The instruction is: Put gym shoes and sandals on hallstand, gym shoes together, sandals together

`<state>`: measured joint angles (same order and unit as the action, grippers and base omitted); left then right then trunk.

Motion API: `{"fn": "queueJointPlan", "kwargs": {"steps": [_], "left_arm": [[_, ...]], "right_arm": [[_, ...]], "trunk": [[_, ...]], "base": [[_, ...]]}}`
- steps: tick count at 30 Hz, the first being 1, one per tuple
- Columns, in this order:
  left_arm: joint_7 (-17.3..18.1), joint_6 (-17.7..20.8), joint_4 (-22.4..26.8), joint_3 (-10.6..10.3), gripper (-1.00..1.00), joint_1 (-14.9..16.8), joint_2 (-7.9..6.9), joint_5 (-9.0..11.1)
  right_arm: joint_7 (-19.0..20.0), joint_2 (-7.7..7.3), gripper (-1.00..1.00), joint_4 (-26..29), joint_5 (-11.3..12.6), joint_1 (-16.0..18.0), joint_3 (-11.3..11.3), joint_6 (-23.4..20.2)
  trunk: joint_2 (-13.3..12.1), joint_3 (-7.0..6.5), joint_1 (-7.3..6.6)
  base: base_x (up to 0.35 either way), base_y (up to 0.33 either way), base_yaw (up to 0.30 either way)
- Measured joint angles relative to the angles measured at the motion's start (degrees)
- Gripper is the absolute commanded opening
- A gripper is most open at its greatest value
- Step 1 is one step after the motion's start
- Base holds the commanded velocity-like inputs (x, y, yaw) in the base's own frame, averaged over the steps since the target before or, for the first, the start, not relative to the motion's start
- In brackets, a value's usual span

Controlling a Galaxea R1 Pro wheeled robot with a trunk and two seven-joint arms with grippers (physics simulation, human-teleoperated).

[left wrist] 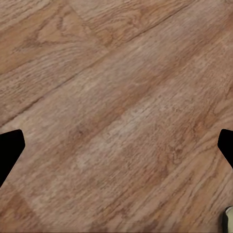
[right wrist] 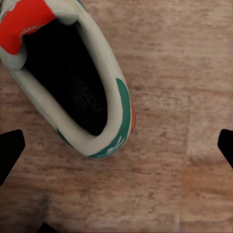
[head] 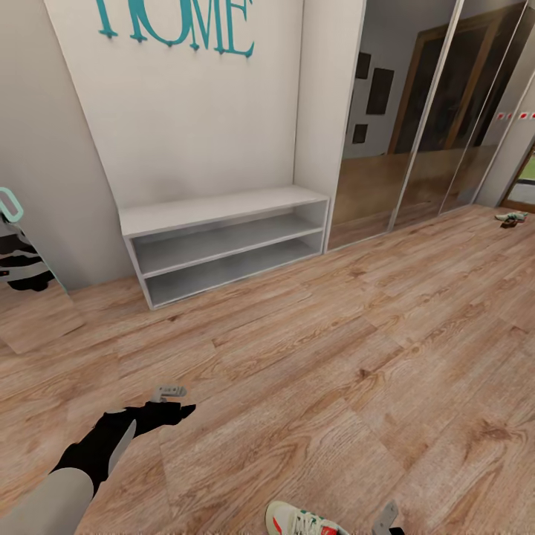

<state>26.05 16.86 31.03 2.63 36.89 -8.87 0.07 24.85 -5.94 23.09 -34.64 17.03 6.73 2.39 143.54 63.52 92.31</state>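
One gym shoe (head: 301, 520), cream with green trim and a red tongue label, lies on the corridor floor (head: 334, 357) at the head view's bottom edge. In the right wrist view its dark opening and green-edged heel (right wrist: 77, 92) sit just past my open right gripper (right wrist: 116, 150), fingertips wide apart and not touching it. A grey part of that gripper (head: 386, 518) shows beside the shoe. My left gripper (head: 178, 400) hangs open over bare planks (left wrist: 116, 97). The hallstand (head: 223, 208) stands against the wall, top and both shelves bare. Small dark and greenish items (head: 511, 218) lie far right, too small to name.
Mirrored wardrobe doors (head: 416, 134) run along the right of the hallstand. A leaning mirror (head: 22, 267) stands at the far left. Teal letters (head: 174, 22) hang on the wall above. Open wood floor stretches between me and the rack.
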Motion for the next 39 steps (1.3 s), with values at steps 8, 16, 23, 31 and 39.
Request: {"fn": "queueJointPlan", "kwargs": {"steps": [8,16,23,31,39], "left_arm": [[-0.02,-0.02,0.0,0.0,1.0,0.01,0.0,0.01],[-0.06,-0.11,0.0,0.0,1.0,0.09,0.04,0.01],[-0.08,-0.03,0.0,0.0,1.0,0.45,0.18,0.01],[-0.15,0.04,0.01,0.0,1.0,0.61,0.25,0.01],[-0.13,0.04,0.0,0.0,1.0,0.62,0.17,0.0]], "right_arm": [[-0.03,0.01,1.0,0.0,0.02,0.0,-0.02,0.04],[-0.12,0.03,1.0,0.39,0.07,0.0,0.02,0.41],[-0.08,-0.04,1.0,2.28,-0.24,0.0,-0.3,2.14],[-0.07,-0.2,1.0,3.38,-2.64,0.0,-1.32,3.23],[-0.03,-0.21,1.0,3.44,-3.42,0.0,-1.61,5.16]], "trunk": [[0.08,1.34,0.15],[0.09,1.34,0.15],[0.08,1.34,0.15],[0.08,1.34,0.15],[0.15,2.44,0.28]], "base": [[0.0,0.0,0.0],[0.0,0.0,0.0],[0.0,0.0,0.0],[0.0,0.0,0.0],[0.0,0.0,0.0]]}}
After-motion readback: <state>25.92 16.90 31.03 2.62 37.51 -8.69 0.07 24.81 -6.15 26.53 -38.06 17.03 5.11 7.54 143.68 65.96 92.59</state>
